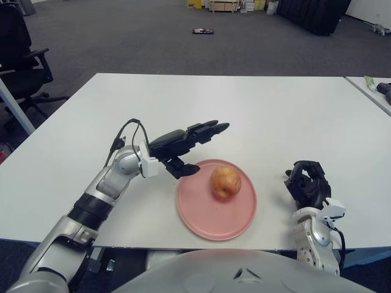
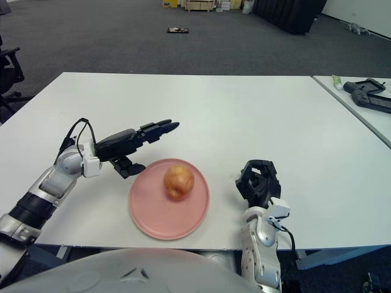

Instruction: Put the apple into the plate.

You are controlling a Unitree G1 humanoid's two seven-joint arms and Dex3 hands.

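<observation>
A red-yellow apple (image 1: 225,182) sits upright on the pink plate (image 1: 195,210) near the front edge of the white table (image 1: 256,110). My left hand (image 1: 194,141) is open, its fingers stretched out flat, just above and beyond the plate's left rim, clear of the apple. My right hand (image 1: 307,183) shows to the right of the plate with its fingers curled and holding nothing.
A second table at the right carries a dark tool (image 2: 366,94) and a small green item (image 2: 336,81). An office chair (image 1: 21,55) stands at the far left. Boxes and dark bags lie on the floor far behind.
</observation>
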